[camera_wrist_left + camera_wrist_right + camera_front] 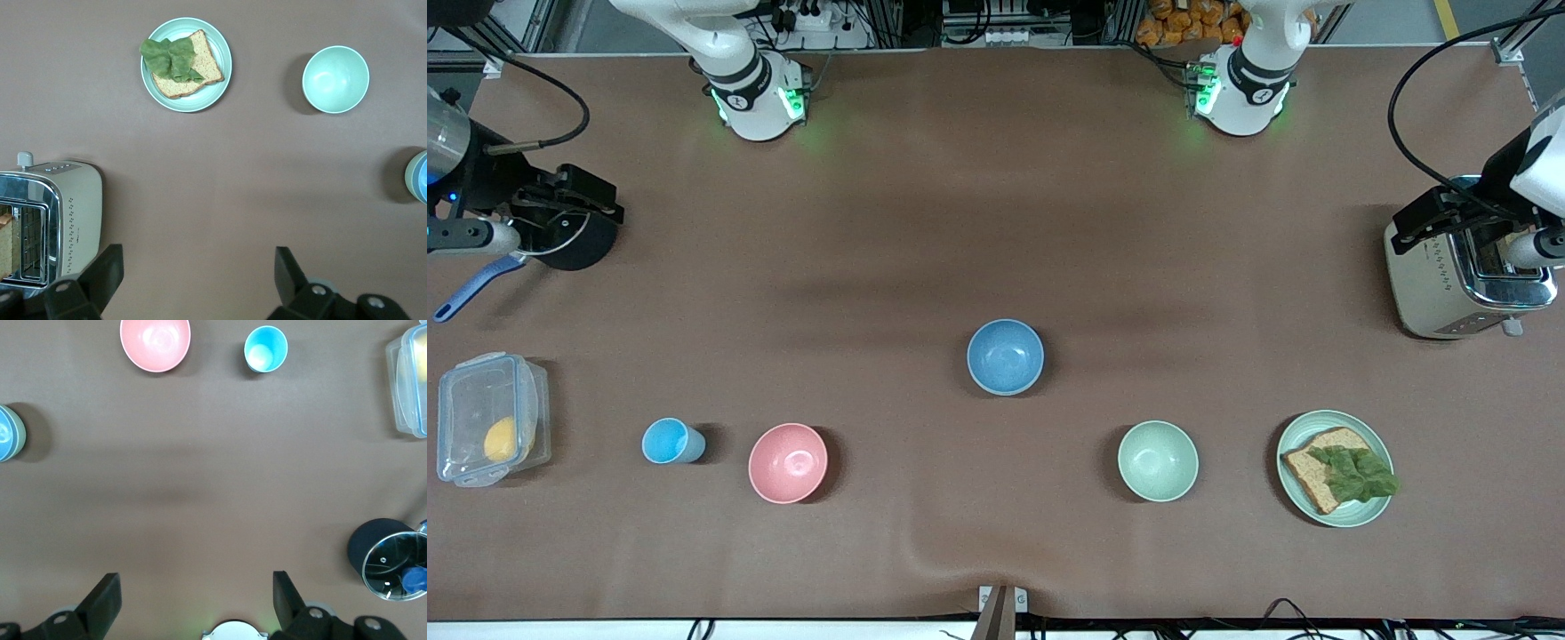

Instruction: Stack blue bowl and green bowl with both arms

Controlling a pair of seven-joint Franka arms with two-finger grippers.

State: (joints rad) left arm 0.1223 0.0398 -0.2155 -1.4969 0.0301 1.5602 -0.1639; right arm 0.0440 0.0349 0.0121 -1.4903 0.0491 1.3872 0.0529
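The blue bowl (1005, 356) stands upright in the middle of the table. In the wrist views its outside shows a grey-green wall (21, 437), so it appears to sit inside the green bowl (408, 175). My left gripper (197, 267) is open and empty, high over bare table beside the toaster at the left arm's end. My right gripper (197, 590) is open and empty, high over bare table beside the black pot at the right arm's end. Both are well away from the bowls.
Nearer the front camera stand a paler mint bowl (1158, 460), a pink bowl (788, 462), a light-blue cup (671, 441) and a plate (1316, 420) with bread and lettuce. A toaster (1449, 284), a clear box (489, 418) and a black pot (574, 240) stand at the table's ends.
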